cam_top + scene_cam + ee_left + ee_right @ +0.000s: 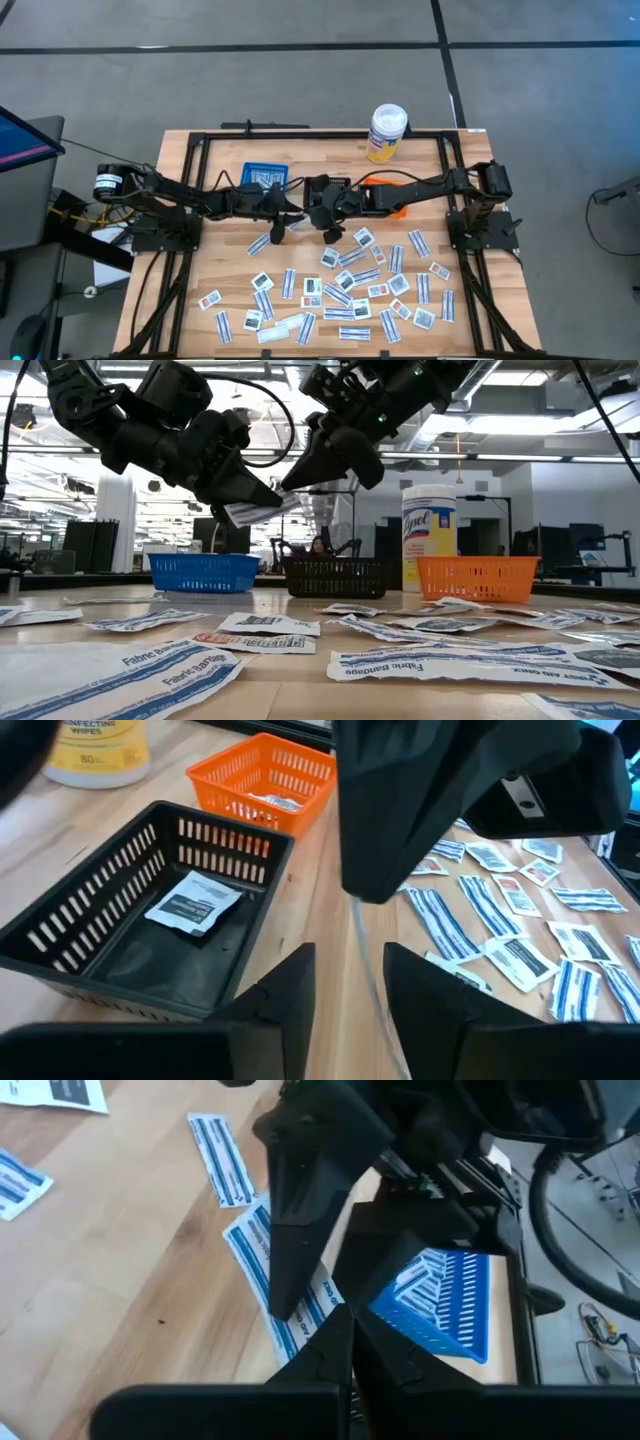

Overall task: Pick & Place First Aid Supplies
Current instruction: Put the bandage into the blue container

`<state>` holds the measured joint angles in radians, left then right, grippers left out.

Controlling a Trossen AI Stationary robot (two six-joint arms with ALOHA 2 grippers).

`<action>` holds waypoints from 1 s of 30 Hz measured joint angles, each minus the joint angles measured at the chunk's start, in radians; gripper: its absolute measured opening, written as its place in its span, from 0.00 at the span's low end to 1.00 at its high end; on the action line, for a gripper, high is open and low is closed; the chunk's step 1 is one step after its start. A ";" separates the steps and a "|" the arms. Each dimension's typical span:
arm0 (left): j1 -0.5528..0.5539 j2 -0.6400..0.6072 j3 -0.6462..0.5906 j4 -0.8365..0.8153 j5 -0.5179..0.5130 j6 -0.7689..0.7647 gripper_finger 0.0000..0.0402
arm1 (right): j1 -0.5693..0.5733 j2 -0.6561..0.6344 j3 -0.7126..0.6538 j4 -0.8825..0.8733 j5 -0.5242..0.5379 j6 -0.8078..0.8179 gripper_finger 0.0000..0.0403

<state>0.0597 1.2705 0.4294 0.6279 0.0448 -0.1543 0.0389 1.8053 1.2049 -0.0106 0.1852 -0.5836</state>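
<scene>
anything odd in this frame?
One bandage strip hangs tilted in midair between both pincer tips: right pincer seems shut on it, left pincer open beside it. Other packets just lie scattered.

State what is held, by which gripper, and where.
The right gripper pinches a bandage strip by one end; the left gripper is open beside it.

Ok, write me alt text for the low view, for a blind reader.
Two dark robot arms meet in mid-air, the left hand and right hand tip to tip with a white bandage strip between them. Behind stand a blue basket, black basket, tall white bottle and orange basket; flat white first aid packets litter the foreground.
</scene>
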 joint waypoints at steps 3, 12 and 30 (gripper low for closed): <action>0.000 0.000 0.000 -0.003 0.000 0.000 0.22 | -0.011 0.000 0.000 0.010 0.000 0.007 0.00; 0.000 0.000 0.001 -0.020 -0.123 0.015 0.02 | -0.049 0.000 0.000 0.040 0.000 0.011 0.00; 0.086 -0.314 0.001 -0.406 -0.565 -0.055 0.02 | -0.054 0.000 0.000 -0.076 0.085 0.200 0.19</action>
<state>0.1455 0.9567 0.4301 0.2223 -0.5203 -0.2096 -0.0155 1.8053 1.2053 -0.0869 0.2700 -0.3836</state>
